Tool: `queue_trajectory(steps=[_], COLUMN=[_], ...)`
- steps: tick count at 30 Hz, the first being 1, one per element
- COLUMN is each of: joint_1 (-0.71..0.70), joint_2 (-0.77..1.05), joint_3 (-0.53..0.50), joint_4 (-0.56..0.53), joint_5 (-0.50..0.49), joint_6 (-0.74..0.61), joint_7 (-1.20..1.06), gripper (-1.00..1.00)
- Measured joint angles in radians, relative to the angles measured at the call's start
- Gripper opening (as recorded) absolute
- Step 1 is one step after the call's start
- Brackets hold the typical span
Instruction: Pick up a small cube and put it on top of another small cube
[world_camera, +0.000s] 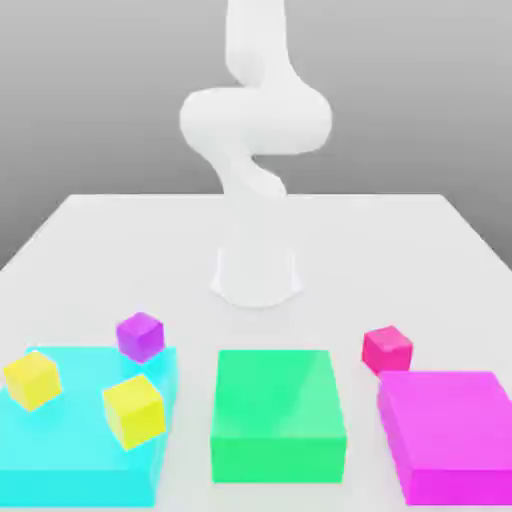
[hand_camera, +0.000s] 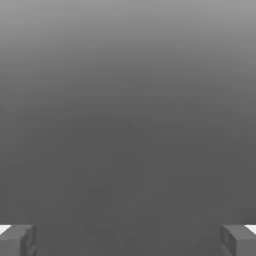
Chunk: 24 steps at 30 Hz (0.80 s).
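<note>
The small hot-pink cube (world_camera: 387, 349) rests on the white table, just behind the large magenta block (world_camera: 452, 432) at the exterior view's right. The small purple cube (world_camera: 139, 336) stands at the back edge of the cyan block (world_camera: 85, 425) at the exterior view's left. In the hand view my gripper (hand_camera: 128, 240) is open, its two grey fingertips (hand_camera: 17, 240) set far apart with nothing between them and plain grey beyond. The white arm (world_camera: 250, 120) rises from its base (world_camera: 256, 272) behind the blocks.
Two yellow cubes (world_camera: 32, 379) (world_camera: 133, 410) sit on the cyan block. A flat green block (world_camera: 277, 412) lies in the middle front, between the cyan and magenta blocks. The white table (world_camera: 100, 250) stretches back around the arm's base.
</note>
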Motion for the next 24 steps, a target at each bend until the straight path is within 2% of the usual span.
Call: queue_trajectory(steps=[24], joint_1=[0.611], joint_2=[0.565], joint_3=[-0.009], joint_4=[-0.58], joint_5=[-0.003], joint_6=[0.483], joint_7=[-1.047], gripper=[0.0])
